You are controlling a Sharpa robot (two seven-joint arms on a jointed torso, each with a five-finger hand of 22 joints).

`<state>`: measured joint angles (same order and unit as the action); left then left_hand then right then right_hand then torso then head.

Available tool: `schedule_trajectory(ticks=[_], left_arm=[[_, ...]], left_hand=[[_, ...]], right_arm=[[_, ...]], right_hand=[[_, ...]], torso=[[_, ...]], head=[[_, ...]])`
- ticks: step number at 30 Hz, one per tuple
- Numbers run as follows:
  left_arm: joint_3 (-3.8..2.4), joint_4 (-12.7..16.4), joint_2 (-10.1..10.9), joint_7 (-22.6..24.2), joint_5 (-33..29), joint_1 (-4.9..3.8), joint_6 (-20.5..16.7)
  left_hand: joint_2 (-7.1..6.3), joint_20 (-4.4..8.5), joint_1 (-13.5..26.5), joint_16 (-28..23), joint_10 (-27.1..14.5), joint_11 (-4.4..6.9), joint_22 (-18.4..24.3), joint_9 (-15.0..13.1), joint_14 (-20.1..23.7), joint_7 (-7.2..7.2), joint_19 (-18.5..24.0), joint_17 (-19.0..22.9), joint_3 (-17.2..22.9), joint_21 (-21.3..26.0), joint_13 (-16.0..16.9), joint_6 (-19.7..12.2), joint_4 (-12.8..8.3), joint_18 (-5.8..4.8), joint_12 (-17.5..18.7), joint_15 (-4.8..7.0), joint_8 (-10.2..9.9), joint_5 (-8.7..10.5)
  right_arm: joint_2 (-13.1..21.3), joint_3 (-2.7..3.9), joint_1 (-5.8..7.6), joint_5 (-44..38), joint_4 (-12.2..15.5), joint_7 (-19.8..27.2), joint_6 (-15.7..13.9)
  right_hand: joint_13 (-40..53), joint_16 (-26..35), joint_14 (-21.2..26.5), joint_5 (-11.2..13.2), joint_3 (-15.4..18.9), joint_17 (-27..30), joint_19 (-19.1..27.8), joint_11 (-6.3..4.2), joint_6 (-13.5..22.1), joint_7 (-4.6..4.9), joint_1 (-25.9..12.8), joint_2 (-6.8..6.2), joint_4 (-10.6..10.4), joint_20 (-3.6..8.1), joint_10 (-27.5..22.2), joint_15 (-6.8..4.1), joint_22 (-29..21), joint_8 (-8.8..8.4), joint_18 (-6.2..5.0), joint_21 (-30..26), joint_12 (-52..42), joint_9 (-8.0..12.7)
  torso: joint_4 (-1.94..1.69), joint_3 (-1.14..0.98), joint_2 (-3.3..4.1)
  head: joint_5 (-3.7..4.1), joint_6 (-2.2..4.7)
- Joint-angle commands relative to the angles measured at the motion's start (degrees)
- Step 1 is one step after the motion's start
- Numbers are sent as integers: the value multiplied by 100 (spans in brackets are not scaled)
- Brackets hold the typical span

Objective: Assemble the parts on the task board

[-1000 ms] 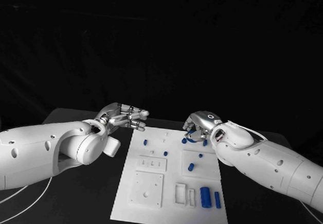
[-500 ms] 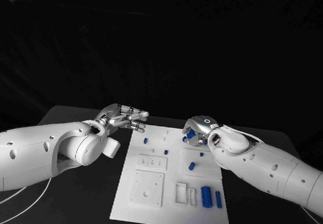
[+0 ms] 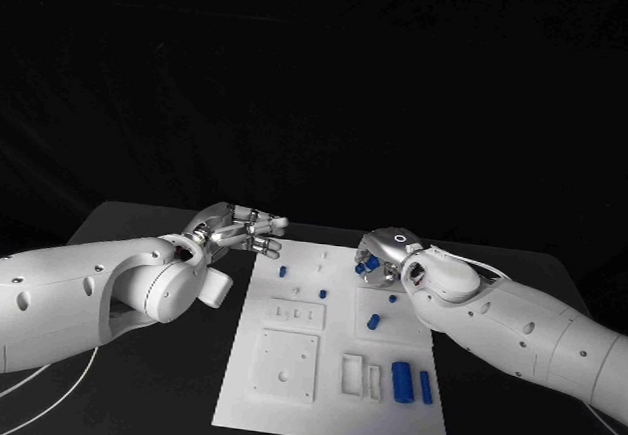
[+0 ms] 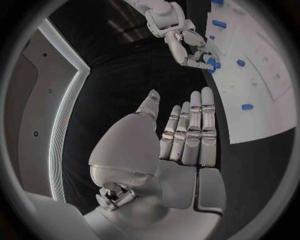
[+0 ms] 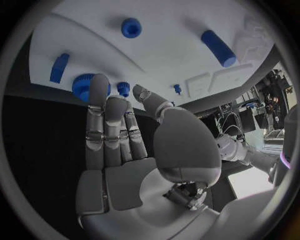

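The white task board lies in the middle of the table, with several blue parts on it. My right hand is down at the board's far right corner. In the right wrist view its fingers reach out close together, with one fingertip over a round blue toothed part. A smaller blue part lies between fingers and thumb; no grip on it shows. My left hand hangs beside the board's far left corner, its fingers straight with nothing in them.
Two blue cylinders lie side by side at the board's near right. More blue pieces sit at the far left, the middle and right of middle. Black table surrounds the board.
My right hand has moved down and a little to the left and turned, with its fingers still curled. The left hand has barely moved.
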<state>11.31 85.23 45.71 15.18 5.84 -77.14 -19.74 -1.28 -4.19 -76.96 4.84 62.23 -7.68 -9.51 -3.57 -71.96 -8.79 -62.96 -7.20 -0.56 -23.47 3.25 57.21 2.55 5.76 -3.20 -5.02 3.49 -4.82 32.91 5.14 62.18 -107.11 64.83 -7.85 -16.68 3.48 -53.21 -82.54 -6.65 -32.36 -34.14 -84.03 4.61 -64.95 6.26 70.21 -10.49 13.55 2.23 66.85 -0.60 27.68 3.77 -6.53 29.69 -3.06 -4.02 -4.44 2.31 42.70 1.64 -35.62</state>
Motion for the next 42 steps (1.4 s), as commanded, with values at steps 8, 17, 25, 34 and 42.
schedule_trajectory(ticks=[8,17,25,34,42], left_arm=[[-7,-51,-42,-20,24,-10,126],[-7,-73,-48,-30,24,-10,134],[-7,-88,-58,-35,24,-10,141],[-7,-99,-73,-47,24,-10,155],[-7,-117,-82,-58,24,-10,161]], left_hand=[[-41,-10,11,20,-44,-5,-4,-8,11,-2,52,-7,27,-21,8,-41,17,77,-18,-22,9,5],[-41,-10,11,20,-44,-5,-4,-8,11,-2,52,-7,27,-21,8,-41,17,77,-18,-22,9,5],[-41,-10,11,20,-44,-5,-4,-8,11,-2,52,-7,27,-21,8,-41,17,77,-18,-22,9,5],[-41,-10,11,20,-44,-5,-4,-8,11,-2,52,-7,27,-21,8,-41,17,77,-18,-22,9,5],[-45,-11,2,24,-56,-4,6,-8,15,-2,72,-13,46,-62,8,-40,27,78,-18,-21,11,1]], right_arm=[[-9,-4,-8,-267,-4,-232,-25],[-10,-5,-9,-262,43,-216,-104],[-29,-5,-9,-218,41,-179,-86],[-76,-5,-9,-198,-40,-178,-71],[-81,-5,-9,-208,-59,-190,-3]], right_hand=[[-7,-56,29,64,-247,35,-16,22,7,36,97,-32,-19,-31,-20,14,226,-17,-134,-27,-24,7],[-6,-80,33,82,-335,48,-16,6,-24,32,82,-30,-75,-28,42,6,368,-16,-132,-68,-25,5],[-6,-85,32,105,-351,48,-20,-4,-35,28,79,-4,-97,-22,79,0,390,-15,-125,-86,-24,5],[-6,-99,37,223,-489,49,-6,-5,-15,40,141,33,-80,-15,96,-2,507,-12,-125,-103,-26,6],[-1,-108,40,233,-557,54,1,-50,-88,19,175,111,-86,6,262,-34,649,-10,-119,-131,-28,-2]], torso=[[-1,17,50],[-1,24,66],[-4,32,85],[-10,39,108],[0,47,111]], head=[[9,17],[1,15],[-3,20],[0,18],[-10,-12]])
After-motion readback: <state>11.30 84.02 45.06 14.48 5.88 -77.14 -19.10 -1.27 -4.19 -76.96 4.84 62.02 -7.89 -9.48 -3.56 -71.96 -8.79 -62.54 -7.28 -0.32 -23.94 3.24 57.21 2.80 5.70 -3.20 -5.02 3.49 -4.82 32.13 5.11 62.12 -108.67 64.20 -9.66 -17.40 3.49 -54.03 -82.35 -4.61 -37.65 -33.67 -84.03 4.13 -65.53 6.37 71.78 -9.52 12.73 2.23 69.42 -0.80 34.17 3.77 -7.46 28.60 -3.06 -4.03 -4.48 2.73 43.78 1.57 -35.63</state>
